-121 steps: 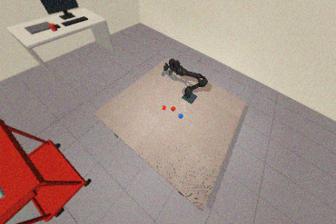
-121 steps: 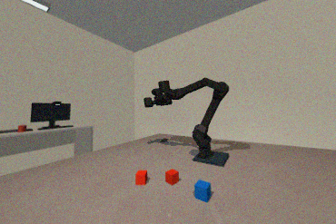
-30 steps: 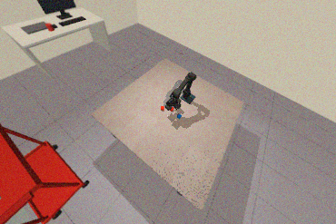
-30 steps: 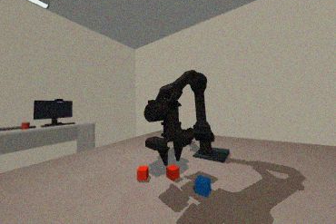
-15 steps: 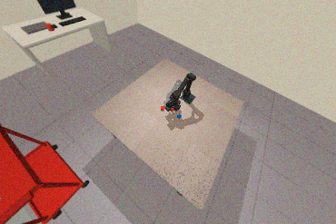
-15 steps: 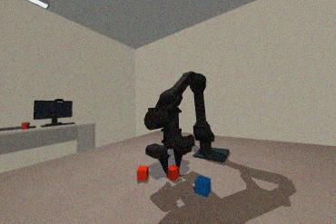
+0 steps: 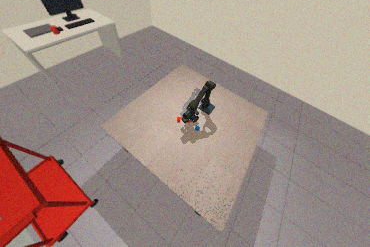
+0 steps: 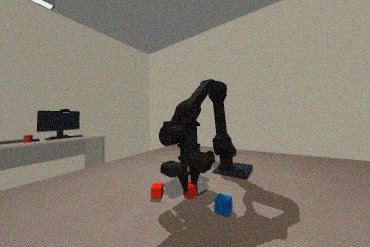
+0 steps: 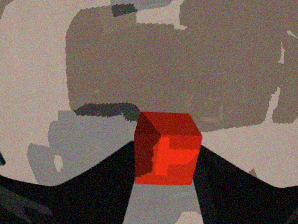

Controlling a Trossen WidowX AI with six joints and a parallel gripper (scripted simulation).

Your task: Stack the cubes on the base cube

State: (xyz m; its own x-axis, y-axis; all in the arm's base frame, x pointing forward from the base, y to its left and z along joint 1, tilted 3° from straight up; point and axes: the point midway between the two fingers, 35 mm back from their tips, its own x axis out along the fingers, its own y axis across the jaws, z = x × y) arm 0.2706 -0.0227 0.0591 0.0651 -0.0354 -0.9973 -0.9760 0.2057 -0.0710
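Note:
My gripper (image 8: 190, 188) (image 9: 164, 148) points down with its fingers on opposite sides of a red cube (image 8: 192, 192) (image 9: 176, 165). Both fingers touch the cube, and it appears to sit on the mat. In the top view the arm mostly hides this cube. The other red cube (image 7: 179, 119) (image 8: 157, 191) stands apart on the mat, to the left of the gripper in the top and exterior views. The blue cube (image 7: 197, 128) (image 8: 223, 205) stands to the right of the gripper, with nothing on top of it. Neither of these two cubes shows in the wrist view.
The arm's base plate (image 7: 207, 107) (image 8: 240, 170) stands behind the cubes on the pale mat (image 7: 150, 119). The arm's shadow falls around the blue cube. A desk (image 7: 95, 19) with a monitor (image 7: 60, 0) and a red cart (image 7: 60, 189) stand away from the arm.

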